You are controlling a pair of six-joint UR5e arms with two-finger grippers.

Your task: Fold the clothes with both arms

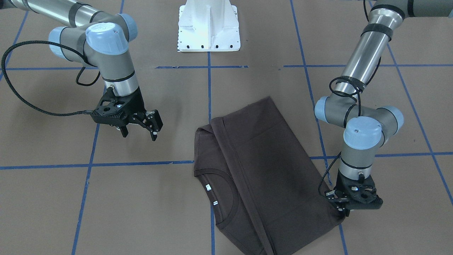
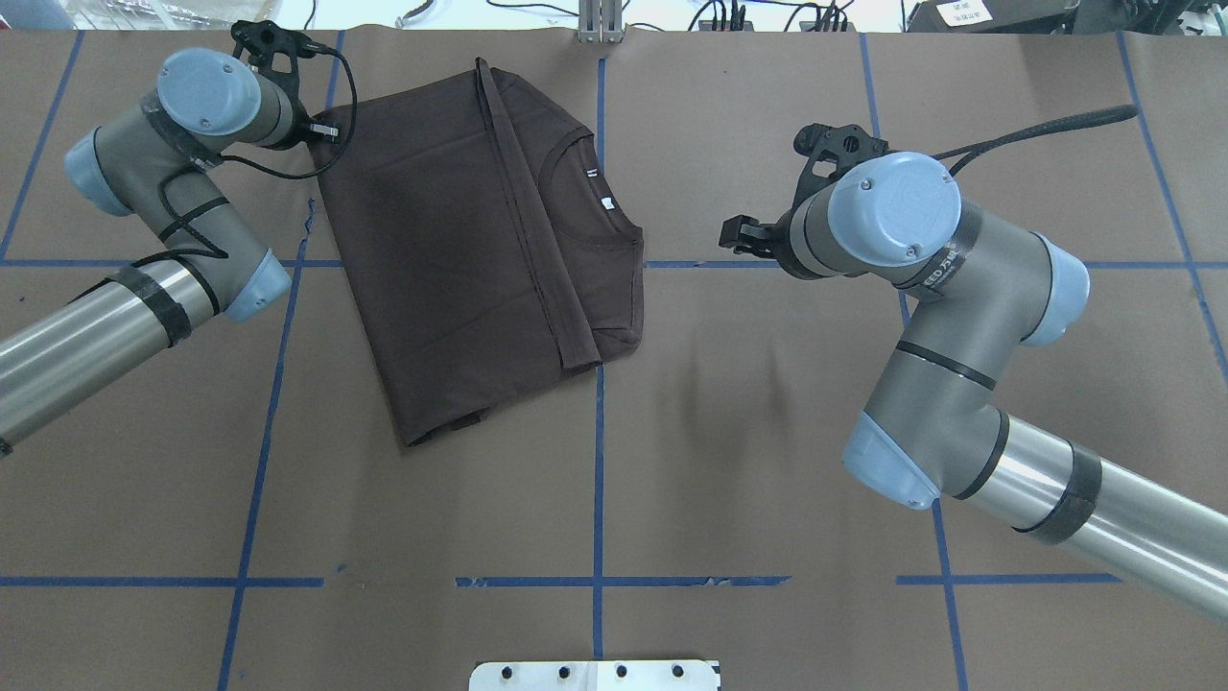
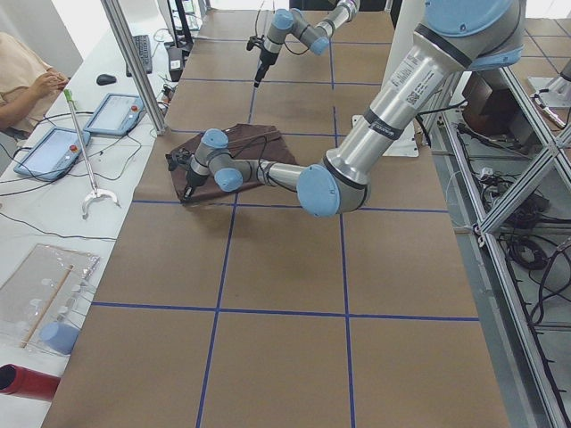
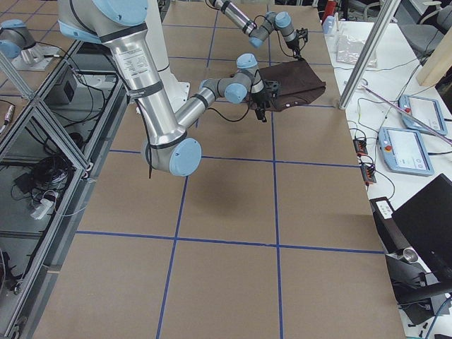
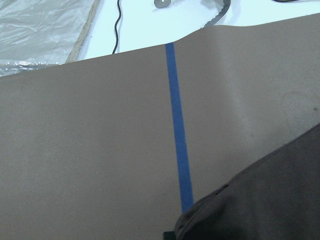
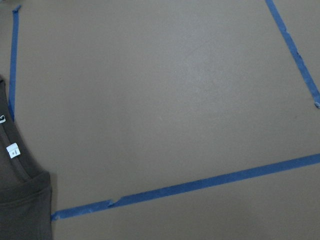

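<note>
One T-shirt (image 1: 269, 159); right tool (image 1: 139, 136) spread, empty; left tool (image 1: 344, 211) at corner, grip unclear.

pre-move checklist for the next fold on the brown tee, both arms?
1. Dark brown short-sleeved T-shirt lying flat, one side folded in: ok.
2. Left gripper down at the shirt's corner: ok.
3. Left gripper's hold on the fabric: cannot tell.
4. Right gripper open: ok.
5. Right gripper at the shirt: not ok, it hovers apart from it.
</note>
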